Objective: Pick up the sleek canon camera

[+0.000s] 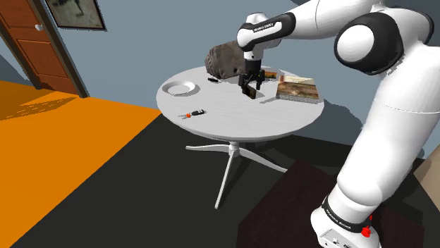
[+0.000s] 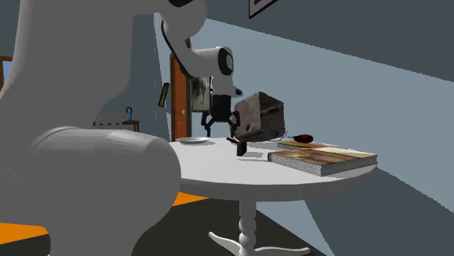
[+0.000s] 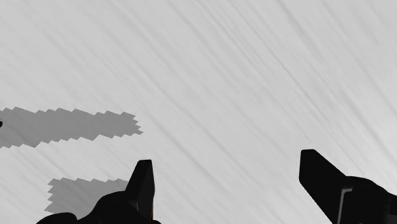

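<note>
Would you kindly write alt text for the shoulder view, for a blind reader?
A white robot arm's black hand hangs open near a small dark camera on a round white table, with a book, a plate and a grey lump.

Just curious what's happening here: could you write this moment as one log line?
phase: pre-grasp | fingers: open, empty, over white table | dark camera: standing on table, not held

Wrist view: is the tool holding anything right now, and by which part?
Nothing is held. The tool has its fingers apart, with bare white table showing between them.
</note>
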